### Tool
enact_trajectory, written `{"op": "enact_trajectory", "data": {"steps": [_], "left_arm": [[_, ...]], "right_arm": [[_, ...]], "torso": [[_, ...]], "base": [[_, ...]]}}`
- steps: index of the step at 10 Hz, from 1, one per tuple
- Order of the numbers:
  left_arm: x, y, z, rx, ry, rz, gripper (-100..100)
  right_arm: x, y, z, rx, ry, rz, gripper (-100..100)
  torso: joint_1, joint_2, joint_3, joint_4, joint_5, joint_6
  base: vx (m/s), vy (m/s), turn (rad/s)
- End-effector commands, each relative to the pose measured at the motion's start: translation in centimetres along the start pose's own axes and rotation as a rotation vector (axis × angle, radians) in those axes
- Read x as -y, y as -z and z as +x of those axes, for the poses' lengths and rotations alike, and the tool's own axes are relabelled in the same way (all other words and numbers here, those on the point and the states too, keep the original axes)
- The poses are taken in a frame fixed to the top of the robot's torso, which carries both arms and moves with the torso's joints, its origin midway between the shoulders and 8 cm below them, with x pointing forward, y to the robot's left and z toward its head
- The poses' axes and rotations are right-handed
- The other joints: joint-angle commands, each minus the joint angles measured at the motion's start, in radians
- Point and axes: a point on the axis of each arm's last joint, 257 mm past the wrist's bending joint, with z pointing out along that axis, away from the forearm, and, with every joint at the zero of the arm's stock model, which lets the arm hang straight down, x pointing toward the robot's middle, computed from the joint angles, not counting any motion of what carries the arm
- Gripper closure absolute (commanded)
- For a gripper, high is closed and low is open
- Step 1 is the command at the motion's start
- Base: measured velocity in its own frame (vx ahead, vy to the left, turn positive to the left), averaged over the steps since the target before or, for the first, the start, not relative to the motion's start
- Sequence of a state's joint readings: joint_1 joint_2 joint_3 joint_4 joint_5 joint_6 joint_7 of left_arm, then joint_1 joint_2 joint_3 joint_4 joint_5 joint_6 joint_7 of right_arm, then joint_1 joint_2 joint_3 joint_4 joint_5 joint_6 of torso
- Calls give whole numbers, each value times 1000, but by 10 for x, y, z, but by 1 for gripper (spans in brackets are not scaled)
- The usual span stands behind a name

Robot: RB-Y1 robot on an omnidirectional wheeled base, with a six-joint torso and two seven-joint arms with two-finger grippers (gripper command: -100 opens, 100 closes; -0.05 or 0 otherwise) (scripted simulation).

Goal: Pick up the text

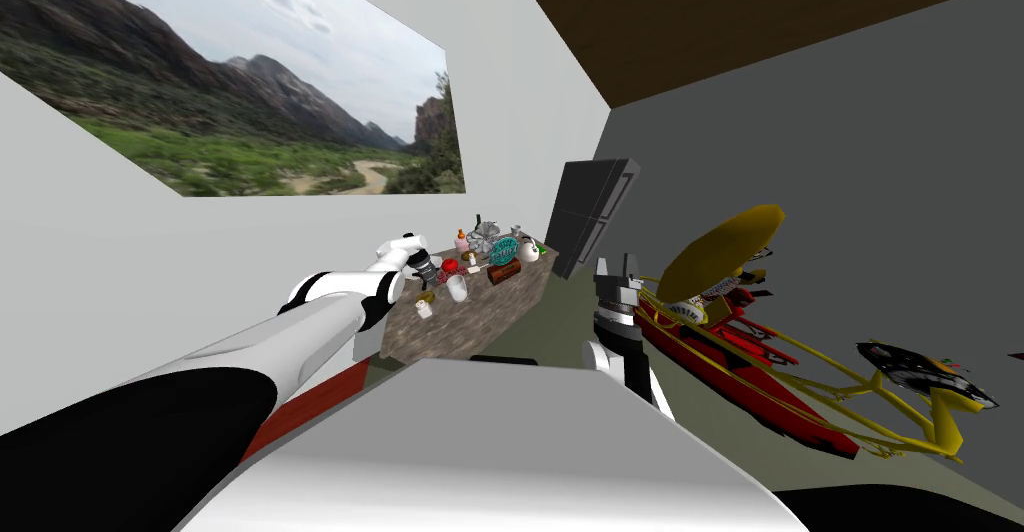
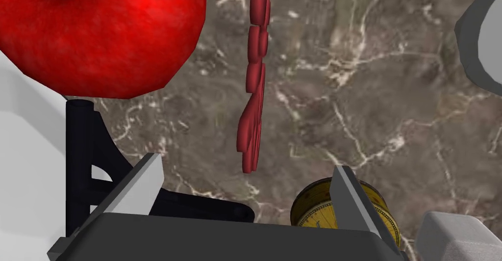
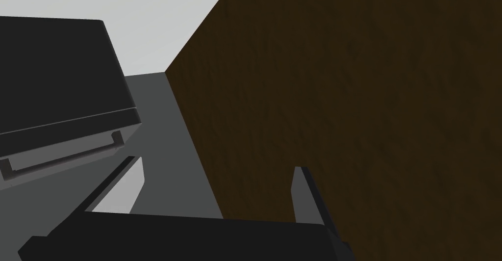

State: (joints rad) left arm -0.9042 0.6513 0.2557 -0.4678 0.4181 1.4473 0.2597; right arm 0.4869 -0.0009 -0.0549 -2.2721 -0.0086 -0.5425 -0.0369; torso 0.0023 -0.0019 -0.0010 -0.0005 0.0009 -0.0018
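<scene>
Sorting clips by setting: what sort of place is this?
Probably a room in a house: a marble-topped table crowded with small things, a big mountain landscape on the wall, and a dark cabinet.

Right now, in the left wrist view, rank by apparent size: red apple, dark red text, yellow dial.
1. Red apple, largest, though cropped by the frame.
2. Dark red text, long but thin.
3. Yellow dial, smallest, partly hidden by the left gripper.
</scene>
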Motion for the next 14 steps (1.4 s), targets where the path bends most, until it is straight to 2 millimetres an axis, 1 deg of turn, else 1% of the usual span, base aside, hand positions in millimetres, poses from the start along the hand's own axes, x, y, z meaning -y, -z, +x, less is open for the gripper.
{"op": "enact_trajectory", "data": {"steps": [1, 2, 3, 4, 5, 6, 10, 11, 12, 13, 14], "left_arm": [[0, 0, 0, 0, 0, 0, -100], [-1, 0, 0, 0, 0, -6, 0], [-6, -14, 0, 0, -2, -4, -100], [-8, -20, 0, -1, -3, -3, -100], [-6, -14, -1, 0, -3, -4, -100], [-6, -15, -1, 0, -3, -3, 100], [-7, -15, -1, -1, -1, -7, 100], [-8, -15, -1, -1, -1, -8, 0], [-9, -23, 0, -1, -3, -3, 100], [-3, -4, 0, 0, 0, -5, 100], [-1, 0, 0, 0, 0, -5, 100]], "right_arm": [[0, 0, 0, 0, 0, 0, 0], [0, 0, 0, 0, 0, 0, 0], [0, 0, 0, 0, 0, 0, 0], [0, 0, 0, 0, 0, 0, 0], [0, 0, 0, 0, 0, 0, 0], [0, 0, 0, 0, 0, 0, 0], [0, 0, 0, 0, 0, 0, 0], [0, 0, 0, 0, 0, 0, 0], [0, 0, 0, 0, 0, 0, 0], [0, 0, 0, 0, 0, 0, 0], [0, 0, 0, 0, 0, 0, 0]], "torso": [[0, 0, 0, 0, 0, 0], [-1, 0, 0, 0, 0, -1], [-2, 1, 0, 0, 0, 0], [-2, 0, 0, 0, 0, 0], [-2, -1, 0, 0, 0, -1], [-2, 0, 0, 0, 0, 0], [-2, 0, 0, 0, -1, 0], [-2, 0, 0, 0, 0, 0], [-2, 0, 0, 0, 0, 0], [-1, -1, -1, -1, 1, 1], [-2, -1, -1, -1, 0, 1]], "base": [[6, 21, -27], [0, 0, 0], [18, 5, 3], [27, 8, 3], [10, 3, 1], [0, 0, 0], [0, 0, 0], [0, 0, 0], [7, 4, 6], [-14, -7, -12], [-25, -9, -6]]}}
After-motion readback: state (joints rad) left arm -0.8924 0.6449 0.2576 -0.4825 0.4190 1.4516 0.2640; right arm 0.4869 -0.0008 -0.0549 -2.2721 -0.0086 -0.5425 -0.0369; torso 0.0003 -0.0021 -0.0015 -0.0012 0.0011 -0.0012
